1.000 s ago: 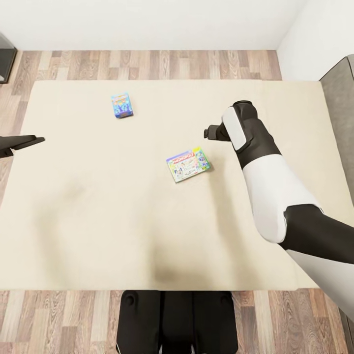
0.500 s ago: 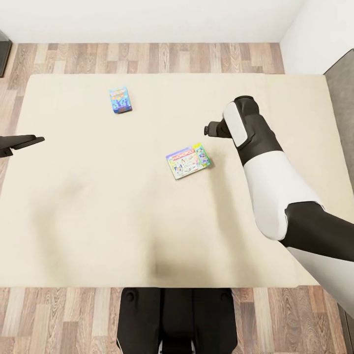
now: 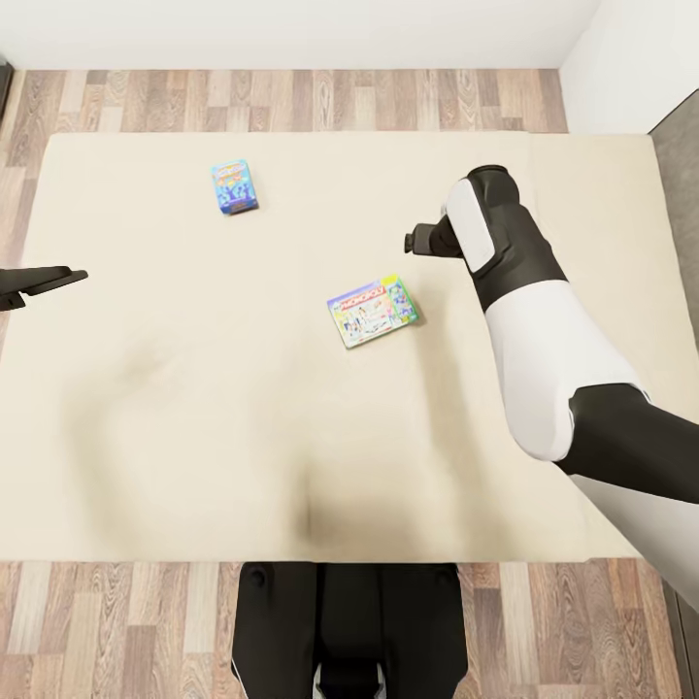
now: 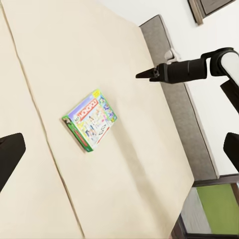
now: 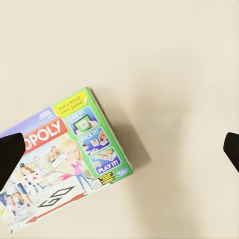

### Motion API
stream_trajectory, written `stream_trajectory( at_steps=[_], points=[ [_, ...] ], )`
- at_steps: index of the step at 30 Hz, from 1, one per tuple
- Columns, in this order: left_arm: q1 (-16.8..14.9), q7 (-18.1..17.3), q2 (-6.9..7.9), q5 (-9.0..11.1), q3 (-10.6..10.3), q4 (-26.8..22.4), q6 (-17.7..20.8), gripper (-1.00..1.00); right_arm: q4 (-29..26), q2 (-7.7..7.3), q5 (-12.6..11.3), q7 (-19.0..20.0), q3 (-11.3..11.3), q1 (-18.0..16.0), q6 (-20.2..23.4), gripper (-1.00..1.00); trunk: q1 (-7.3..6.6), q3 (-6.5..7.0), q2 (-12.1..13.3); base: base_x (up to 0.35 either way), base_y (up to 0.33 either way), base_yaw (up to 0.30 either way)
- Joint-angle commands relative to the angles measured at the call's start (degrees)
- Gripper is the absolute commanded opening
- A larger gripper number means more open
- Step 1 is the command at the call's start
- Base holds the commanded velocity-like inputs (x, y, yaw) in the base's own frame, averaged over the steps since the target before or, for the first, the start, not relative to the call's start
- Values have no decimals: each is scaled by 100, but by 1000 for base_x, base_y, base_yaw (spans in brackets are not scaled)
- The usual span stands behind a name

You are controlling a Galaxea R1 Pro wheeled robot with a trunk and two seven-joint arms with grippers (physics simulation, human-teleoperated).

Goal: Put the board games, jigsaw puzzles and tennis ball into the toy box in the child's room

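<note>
Right under the head camera sits the robot's dark base, parked against the near edge of the bed, with the cream mattress spreading away from it. Nothing is in hand: both grippers are empty.

A little further out lies the white board game with multicoloured edges, flat on the mattress and skewed to the bed's sides. In the right wrist view that same Monopoly box sits off-centre between two dark fingertips that stand wide apart. The right gripper hovers above and just beyond the box, not touching it.

Here is the risk: the box is thin and flat on a soft surface. Descend off-centre and the fingers may catch one corner only, so the box pivots or slides away. Push down too hard and the mattress gives, burying the edges the fingers need.

Out to the side, the left gripper hangs over the bed's edge, well apart from everything; it is spread open.

Farthest off, near the far side, waits the small teal-blue board game, a long reach from this stance. Beyond it, wood-plank floor.
</note>
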Motion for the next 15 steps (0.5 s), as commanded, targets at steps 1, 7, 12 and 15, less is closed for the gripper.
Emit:
stream_trajectory(
  at_steps=[1,7,12,15],
  points=[
    [-3,-25,2,-7,-1,1,61,100,-2,2,-58,-56,-5,-5,10,100,3,-16,-9,0,0,0],
    [-3,-25,2,-12,-1,1,61,100,1,2,-56,-56,-1,-13,11,100,3,-73,-9,0,0,0],
    [-3,-25,-4,-9,-1,1,61,100,2,2,-61,-58,-1,-71,14,100,3,-120,-9,0,0,0],
    [-3,-25,-6,-10,-4,1,61,100,2,2,-61,-60,-3,-103,17,100,3,-148,-9,0,0,0]
  ],
)
